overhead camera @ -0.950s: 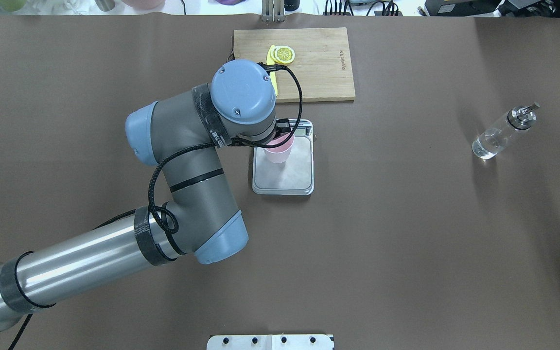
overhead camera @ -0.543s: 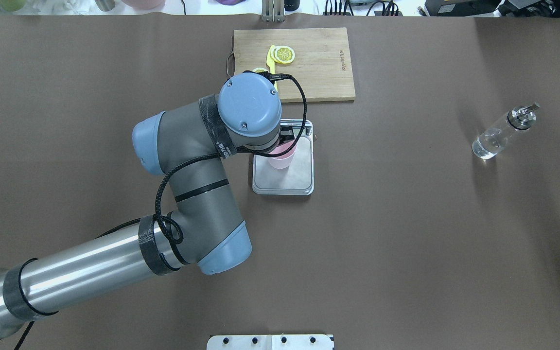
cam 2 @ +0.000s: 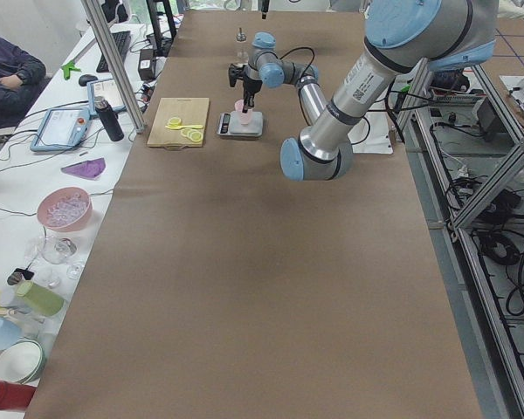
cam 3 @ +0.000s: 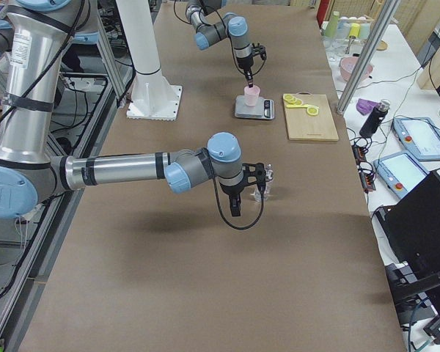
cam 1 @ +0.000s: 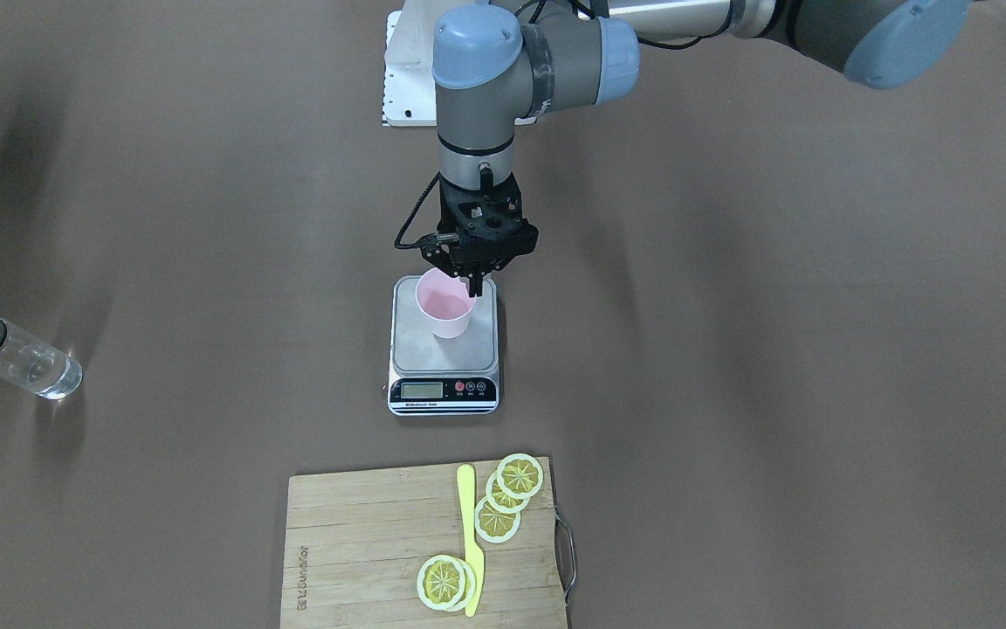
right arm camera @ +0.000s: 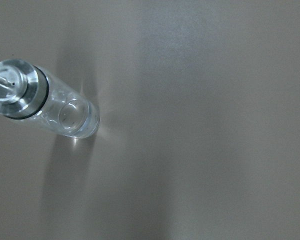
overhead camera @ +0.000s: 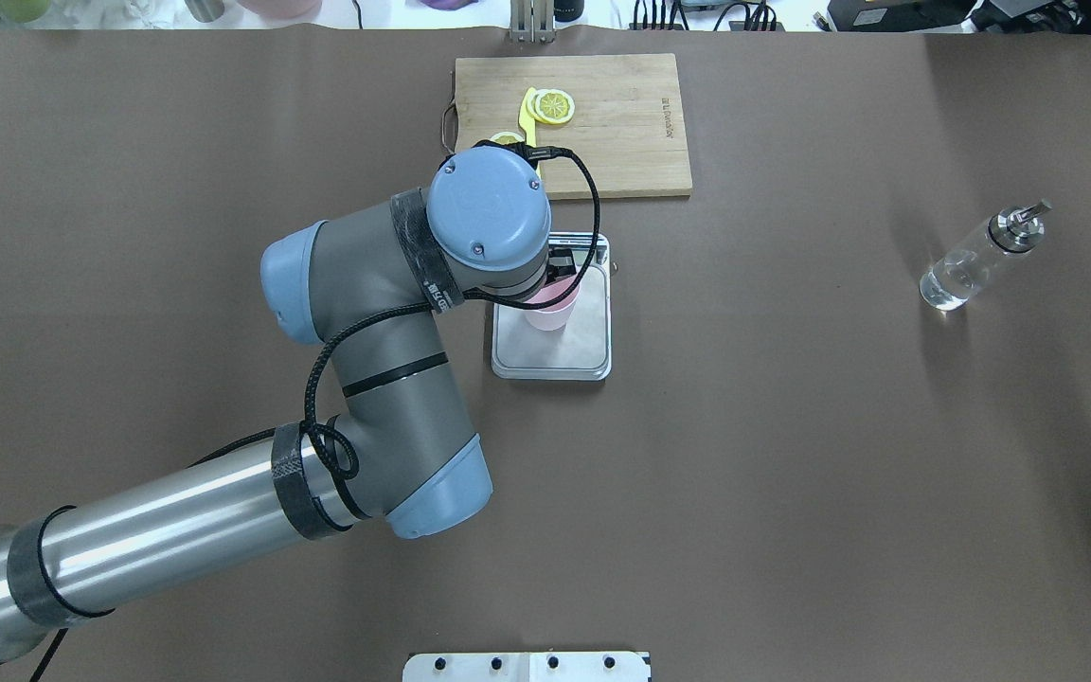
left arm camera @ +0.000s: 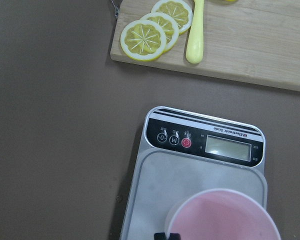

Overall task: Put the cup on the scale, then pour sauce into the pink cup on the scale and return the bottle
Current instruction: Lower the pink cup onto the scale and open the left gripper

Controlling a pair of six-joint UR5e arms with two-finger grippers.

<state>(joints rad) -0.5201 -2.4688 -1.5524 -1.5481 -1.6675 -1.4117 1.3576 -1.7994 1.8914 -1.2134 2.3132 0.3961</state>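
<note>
The pale pink cup [cam 1: 444, 307] stands upright on the steel platform of the scale [cam 1: 416, 348]. My left gripper [cam 1: 473, 281] points straight down and is shut on the cup's rim, on the left edge. In the overhead view the cup [overhead camera: 553, 311] peeks out from under my left wrist. The left wrist view shows the cup's rim [left arm camera: 225, 215] and the scale's display [left arm camera: 229, 148]. The clear bottle [overhead camera: 967, 267] with a metal spout stands far right, apart from both grippers. My right gripper [cam 3: 236, 199] hovers above the bottle [right arm camera: 55, 107]; I cannot tell whether it is open.
A bamboo cutting board [cam 1: 363, 542] with lemon slices [cam 1: 512, 487] and a yellow knife [cam 1: 468, 542] lies just beyond the scale. A white base plate [overhead camera: 527, 666] sits at the table's near edge. Brown table [overhead camera: 792, 455] stretches between scale and bottle.
My left arm shifted a little right and towards the robot, carrying the cup towards the middle of the scale's platform. The bottle has not moved.
</note>
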